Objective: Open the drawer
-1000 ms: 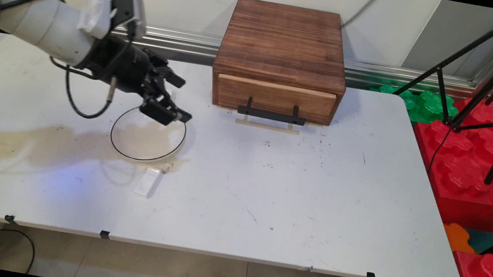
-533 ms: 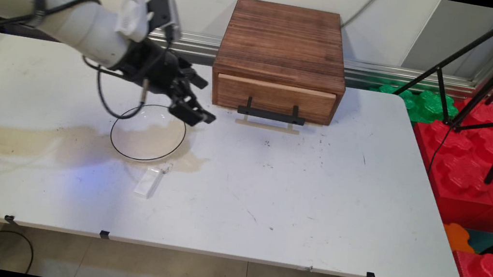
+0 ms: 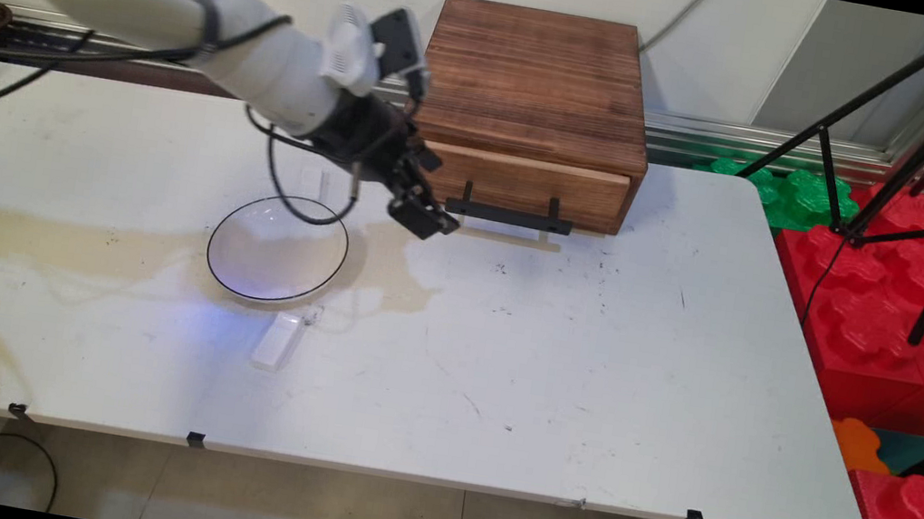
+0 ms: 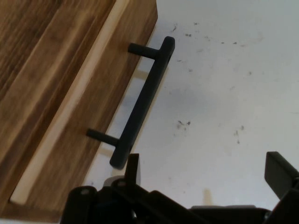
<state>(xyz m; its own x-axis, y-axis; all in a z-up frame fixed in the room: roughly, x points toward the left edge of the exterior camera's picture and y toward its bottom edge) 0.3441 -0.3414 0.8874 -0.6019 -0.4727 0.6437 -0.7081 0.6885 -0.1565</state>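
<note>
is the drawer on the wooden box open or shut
Shut: the drawer front sits flush with the wooden box, only its black handle sticking out.

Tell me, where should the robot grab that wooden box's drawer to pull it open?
Probably by the black handle on the drawer front. It is a straight bar held off the wood on two short posts, so fingers can slip behind it. Coming from the table's near side, fingers above and below the bar's middle, looks best. The gripper is open, near the bar's left end.

Shut wooden drawer box [image 3: 528, 109], black handle [image 4: 142, 103]
</note>
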